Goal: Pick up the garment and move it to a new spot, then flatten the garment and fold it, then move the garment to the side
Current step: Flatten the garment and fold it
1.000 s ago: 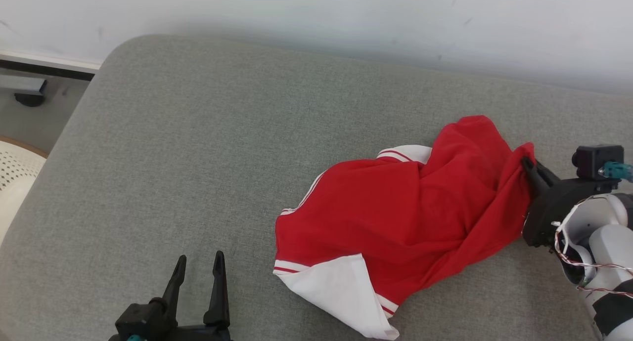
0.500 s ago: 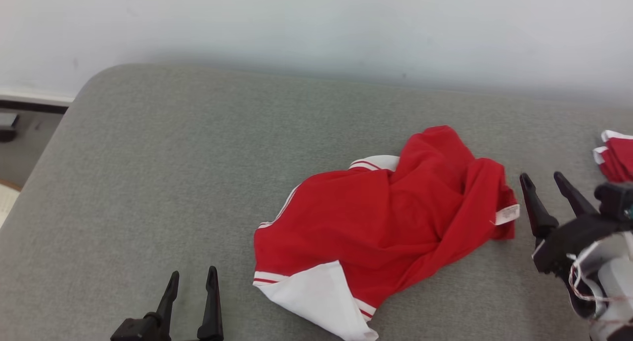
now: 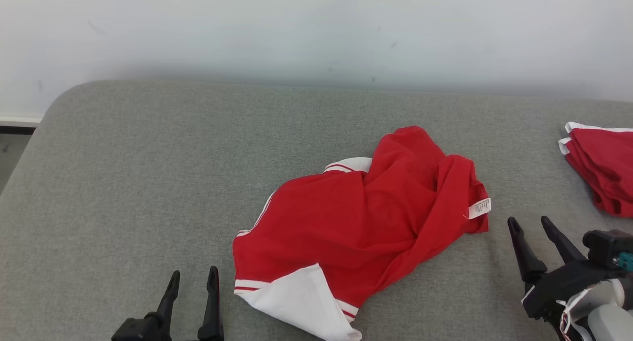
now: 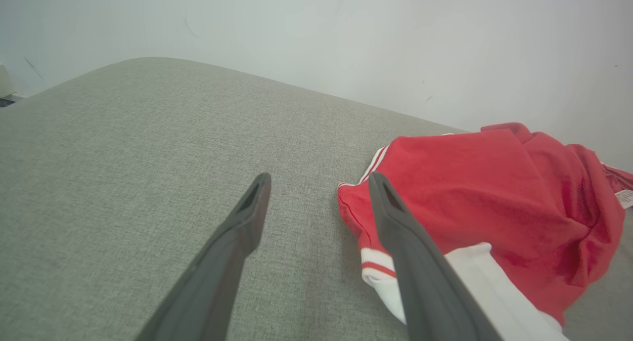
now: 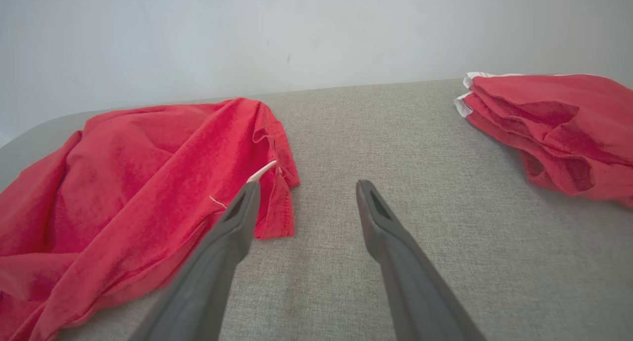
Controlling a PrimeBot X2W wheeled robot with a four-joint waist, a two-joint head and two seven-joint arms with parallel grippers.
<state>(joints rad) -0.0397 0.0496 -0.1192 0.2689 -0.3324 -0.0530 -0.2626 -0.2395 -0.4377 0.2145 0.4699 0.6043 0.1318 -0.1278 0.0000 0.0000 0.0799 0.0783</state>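
Observation:
The garment (image 3: 366, 217) is a red shirt with white, red-striped trim, lying crumpled on the grey cushion (image 3: 173, 173); a white label sticks out at its right edge. It shows at the right of the left wrist view (image 4: 494, 192) and at the left of the right wrist view (image 5: 138, 183). My right gripper (image 3: 529, 225) stands open just right of the garment's labelled edge, apart from it, nothing between its fingers (image 5: 306, 192). My left gripper (image 3: 193, 277) is open to the left of the garment's white hem, its right finger close beside the cloth (image 4: 319, 180).
A second red garment (image 3: 601, 160), folded, with white trim, lies at the cushion's right end (image 5: 559, 128). A pale wall runs behind the cushion. The cushion's rounded left corner drops to the floor at far left.
My right gripper let go of the garment's right edge, opened and drew back to the right. The camera has turned right, bringing the folded garment into view. The left gripper stays open.

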